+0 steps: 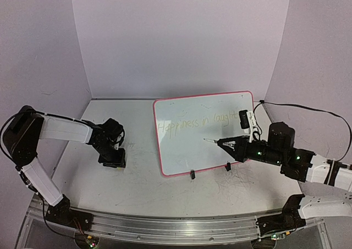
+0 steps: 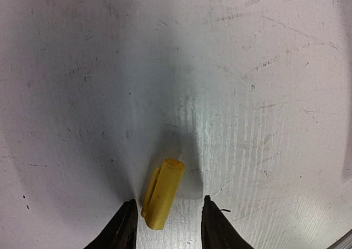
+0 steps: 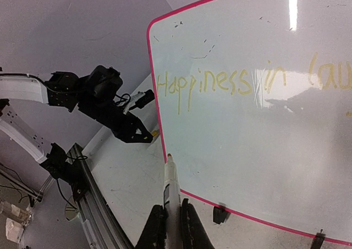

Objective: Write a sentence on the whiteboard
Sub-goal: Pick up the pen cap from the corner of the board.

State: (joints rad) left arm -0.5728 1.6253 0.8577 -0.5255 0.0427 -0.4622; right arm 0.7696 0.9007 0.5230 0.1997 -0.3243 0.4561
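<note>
The whiteboard (image 1: 187, 150), white with a pink rim, lies tilted on the table right of centre. Across it runs the sentence (image 1: 198, 122) in faint yellow-green handwriting; in the right wrist view the sentence (image 3: 220, 84) reads "Happiness in lau...". My right gripper (image 1: 234, 146) is shut on a white marker (image 3: 171, 183), whose uncapped tip hangs just above the whiteboard (image 3: 247, 150) near its middle. My left gripper (image 2: 168, 200) points down at the table left of the board. It is open, with a yellow marker cap (image 2: 163, 193) lying between its fingers, closer to the left one.
Two black clip feet (image 1: 193, 175) stick out from the board's near edge. A black cable (image 1: 297, 107) runs along the right wall. A metal rail (image 1: 165, 224) carrying both arm bases crosses the near edge. The tabletop (image 2: 247, 67) is scuffed with grey scratches.
</note>
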